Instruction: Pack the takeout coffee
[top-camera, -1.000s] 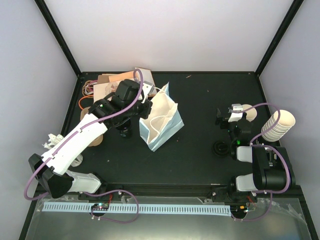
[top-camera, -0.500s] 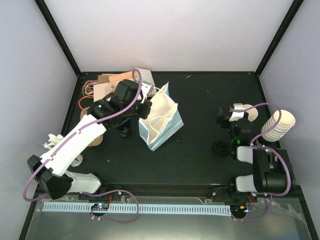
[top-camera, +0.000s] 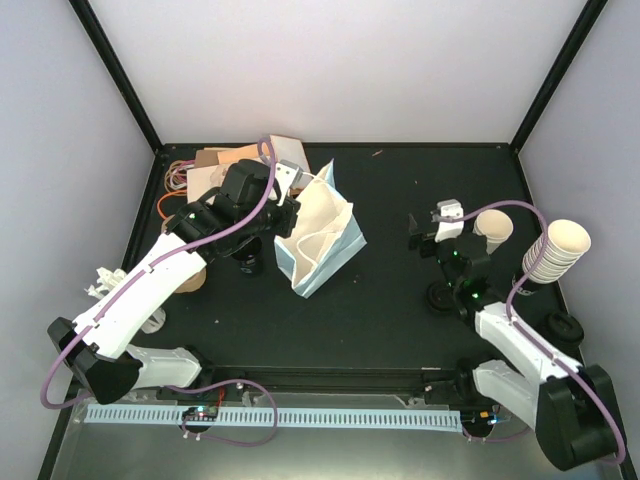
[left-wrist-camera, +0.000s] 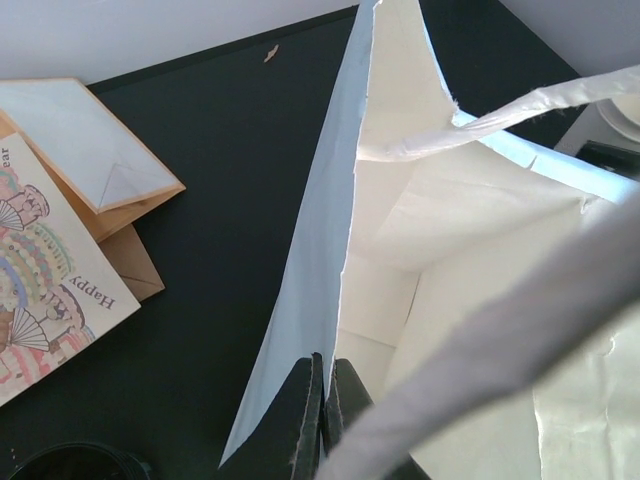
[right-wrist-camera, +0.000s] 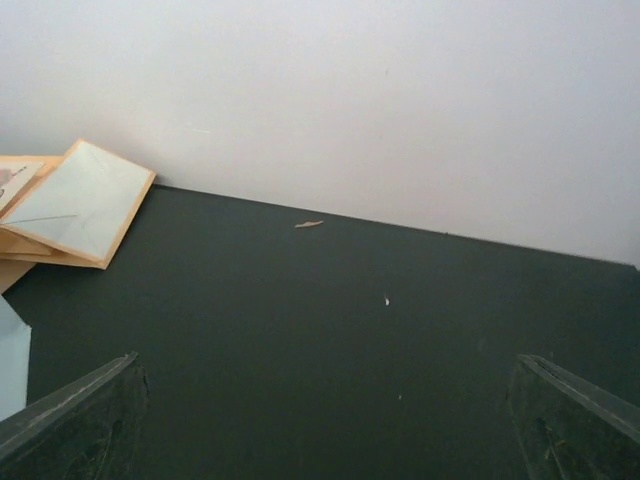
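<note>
The fingers (right-wrist-camera: 75, 425) of the right gripper (top-camera: 421, 236) were spread wide and nothing was held. The takeout coffee (top-camera: 438, 297) was seen upright, nearer the base than those fingers, beside that arm. Farther off, the paper bag (left-wrist-camera: 300, 300) was pinched at its wall by the left gripper (top-camera: 288, 213), well apart.

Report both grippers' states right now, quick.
Left gripper: shut, pinching the rim of the paper bag.
Right gripper: open, holding nothing.
</note>
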